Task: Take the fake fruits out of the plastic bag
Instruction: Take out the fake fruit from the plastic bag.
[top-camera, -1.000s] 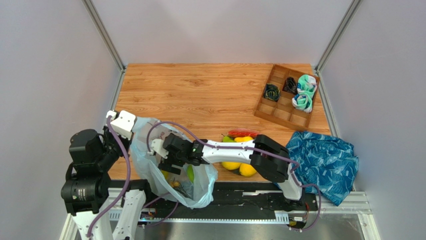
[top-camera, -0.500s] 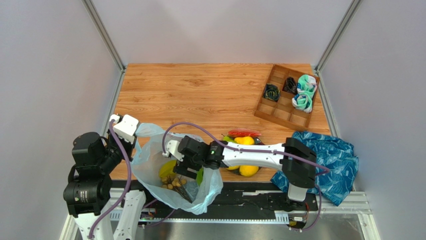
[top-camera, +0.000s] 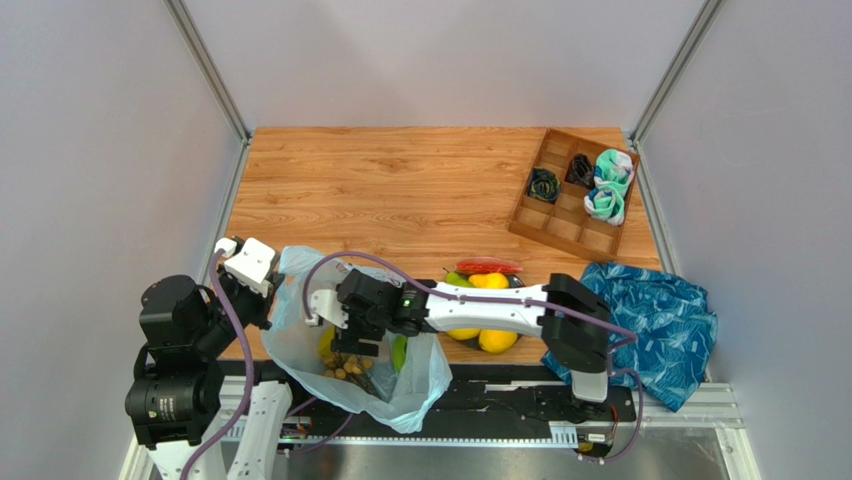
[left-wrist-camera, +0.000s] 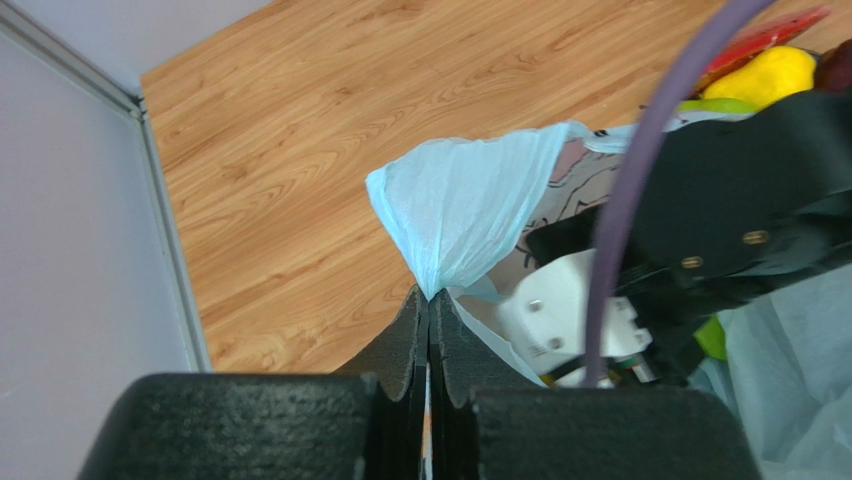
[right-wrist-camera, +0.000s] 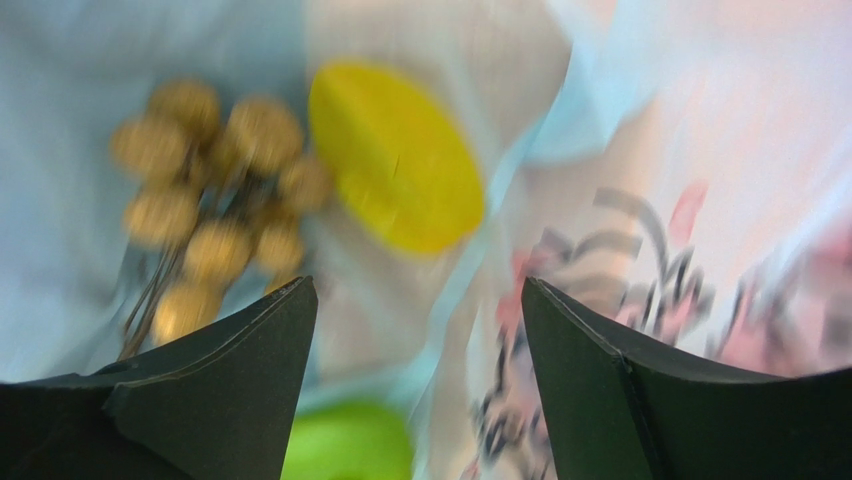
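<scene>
The left claw (left-wrist-camera: 428, 300) is pinched fully closed on a peak of the plastic bag (left-wrist-camera: 470, 205). The bag is thin, crinkly pale blue film, drawn up into a taut tent above the claw's dark foam-faced tips, with a pink-brown print on the panel to that claw's right. The right claw (right-wrist-camera: 415, 290) hangs inside the bag's mouth, its two black wedge-shaped fingers spread wide with nothing between them. Beyond its tips, toward the left finger, lies a grape bunch (right-wrist-camera: 205, 225) of small round tan beads on thin stems. Straight ahead between the fingers is a smooth, glossy, oval yellow fruit (right-wrist-camera: 395, 160). Close under the claw is a rounded bright green fruit (right-wrist-camera: 350, 445), cut off by the lower edge. This wrist view is smeared, so the yellow one is probably a lemon or mango, not surely either. Back along the right claw's arm, outside the bag and partly hidden under the white forearm, a heap of fruits (top-camera: 488, 340) rests on the wood-grain worktop (top-camera: 400, 190): yellow rounds, a green piece and a flat red slice. Farther to that claw's right lie a rumpled blue cloth (top-camera: 650, 315) with a pale pattern and a compartmented wooden tray (top-camera: 560, 225) holding rolled socks (top-camera: 608, 190). In the left claw's view a purple cable (left-wrist-camera: 640, 180) and the other arm's black wrist cover the bag's opening.
</scene>
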